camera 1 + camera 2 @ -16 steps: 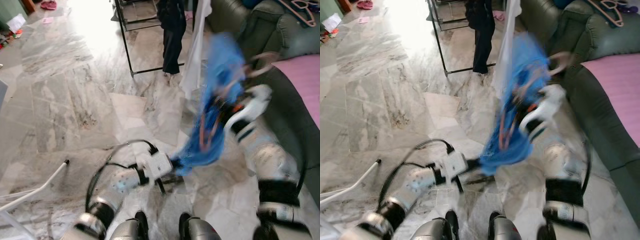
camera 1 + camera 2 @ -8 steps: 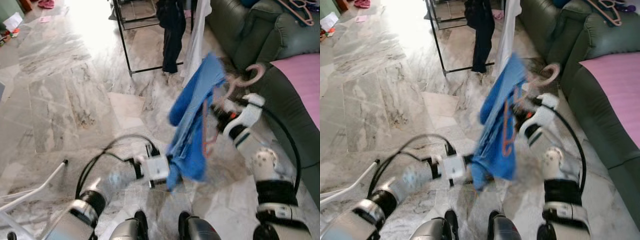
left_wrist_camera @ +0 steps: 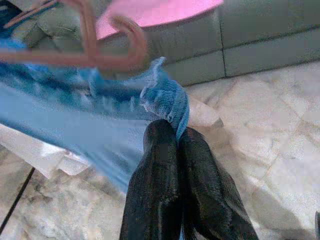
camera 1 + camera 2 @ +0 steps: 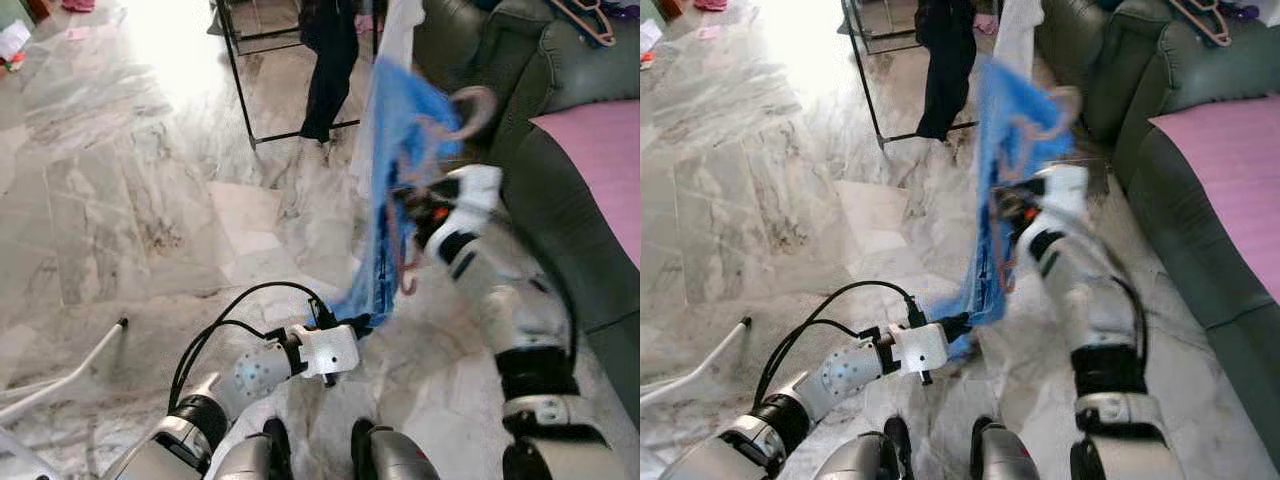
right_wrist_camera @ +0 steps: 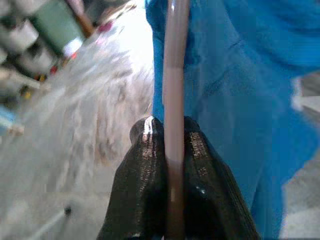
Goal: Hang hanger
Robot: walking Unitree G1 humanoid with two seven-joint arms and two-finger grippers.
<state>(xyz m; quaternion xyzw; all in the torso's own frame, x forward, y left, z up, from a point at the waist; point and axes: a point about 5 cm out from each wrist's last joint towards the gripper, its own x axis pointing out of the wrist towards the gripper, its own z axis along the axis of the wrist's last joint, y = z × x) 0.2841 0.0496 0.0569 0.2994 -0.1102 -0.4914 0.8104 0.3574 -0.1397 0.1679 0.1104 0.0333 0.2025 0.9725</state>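
Observation:
A blue garment (image 4: 392,130) hangs on a pink hanger (image 4: 468,108), held up in front of me beside the sofa. My right gripper (image 4: 418,212) is shut on the hanger's bar (image 5: 172,75), with blue cloth (image 5: 235,100) draped behind it. Lower down, my left gripper (image 4: 356,325) is shut on the garment's bottom hem (image 3: 167,102), pulling the cloth taut. The hanger's hook (image 3: 131,37) points up and toward the sofa. The picture is motion-blurred around the right arm.
A black clothes rack (image 4: 238,80) stands ahead with a dark garment (image 4: 328,60) and a white one (image 4: 398,30) hanging on it. A green sofa (image 4: 545,170) with a pink cover (image 4: 600,140) and spare hangers (image 4: 580,15) lies to the right. A white pole (image 4: 60,375) lies at lower left.
My right arm has kept the hanger and blue garment at about the same height and place. The left gripper keeps the hem and has drawn slightly in.

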